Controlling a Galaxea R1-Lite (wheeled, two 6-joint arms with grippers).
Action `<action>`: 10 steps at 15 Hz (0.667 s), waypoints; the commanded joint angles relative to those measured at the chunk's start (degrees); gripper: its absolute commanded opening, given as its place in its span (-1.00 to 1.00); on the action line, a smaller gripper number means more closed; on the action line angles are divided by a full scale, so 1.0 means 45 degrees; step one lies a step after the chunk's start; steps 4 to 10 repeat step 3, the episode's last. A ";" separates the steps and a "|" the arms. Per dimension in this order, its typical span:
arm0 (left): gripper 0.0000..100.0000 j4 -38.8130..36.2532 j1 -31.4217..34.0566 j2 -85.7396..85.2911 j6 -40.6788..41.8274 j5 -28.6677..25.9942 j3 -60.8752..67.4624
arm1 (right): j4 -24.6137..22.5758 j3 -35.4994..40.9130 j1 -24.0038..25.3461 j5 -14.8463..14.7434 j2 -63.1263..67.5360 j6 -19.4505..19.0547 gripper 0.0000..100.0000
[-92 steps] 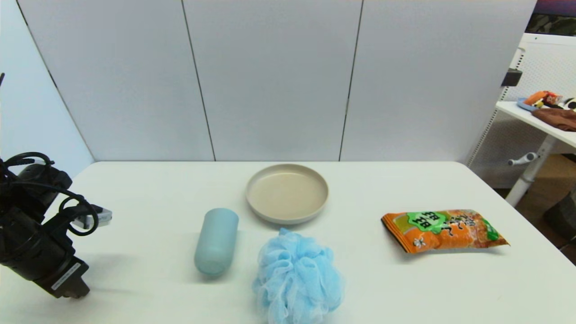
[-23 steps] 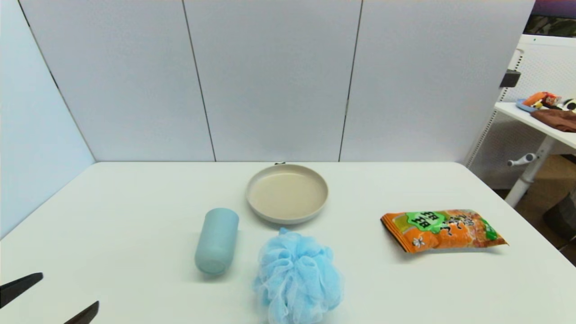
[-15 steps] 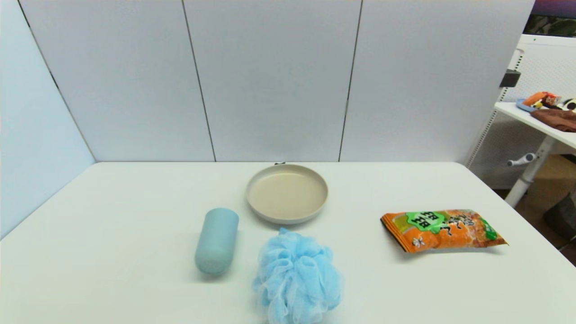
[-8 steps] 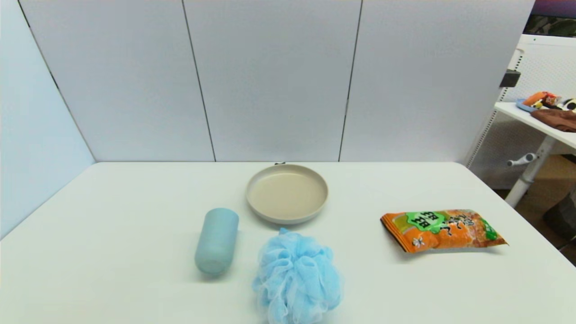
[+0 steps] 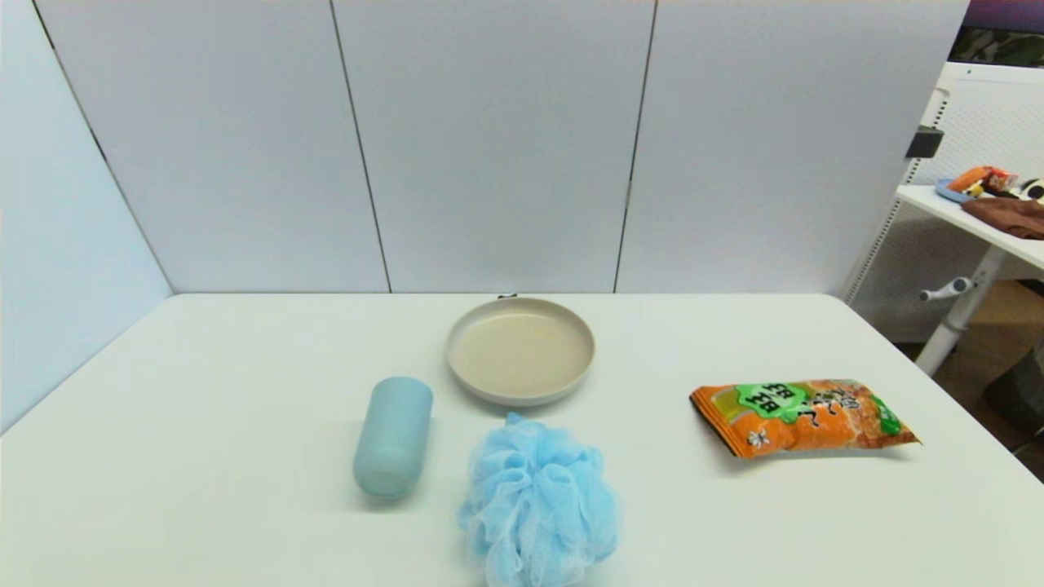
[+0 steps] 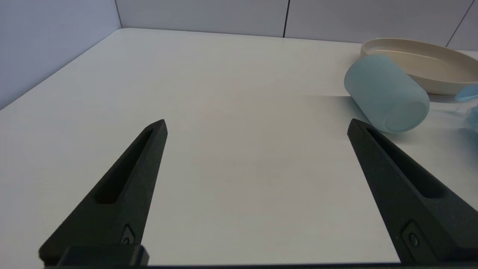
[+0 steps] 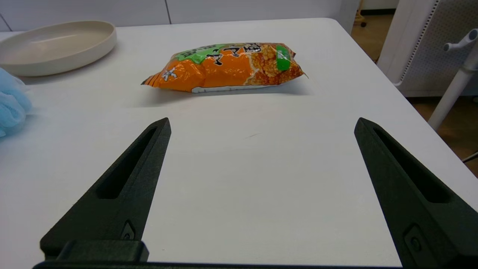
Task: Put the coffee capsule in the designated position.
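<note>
White tabletop (image 6: 224, 93) lies beneath the left gripper (image 6: 257, 125) and right gripper (image 7: 261, 123), both spread wide and empty. At the head view's centre, the tiny dark grey coffee capsule (image 5: 507, 295) sits just behind the round beige plate (image 5: 520, 399).

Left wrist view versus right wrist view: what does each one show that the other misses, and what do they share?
Only the left wrist view shows the pale blue cup lying on its side and the open left gripper. Only the right wrist view shows the orange snack bag, the table's right edge and the open right gripper. Both show the beige plate, part of the blue bath puff and the white table. Neither shows a coffee capsule.
</note>
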 commanded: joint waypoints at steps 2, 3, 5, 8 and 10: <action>1.00 -0.0013 0.0010 0.0029 -0.0012 0.0001 0.0234 | 0.0016 0.0000 0.0003 -0.0005 0.0017 0.0002 1.00; 1.00 -0.0013 0.0010 0.0029 -0.0012 0.0001 0.0234 | 0.0016 0.0000 0.0003 -0.0005 0.0017 0.0002 1.00; 1.00 -0.0013 0.0010 0.0029 -0.0012 0.0001 0.0234 | 0.0016 0.0000 0.0003 -0.0005 0.0017 0.0002 1.00; 1.00 -0.0013 0.0010 0.0029 -0.0012 0.0001 0.0234 | 0.0016 0.0000 0.0003 -0.0005 0.0017 0.0002 1.00; 1.00 -0.0013 0.0010 0.0029 -0.0012 0.0001 0.0234 | 0.0016 0.0000 0.0003 -0.0005 0.0017 0.0002 1.00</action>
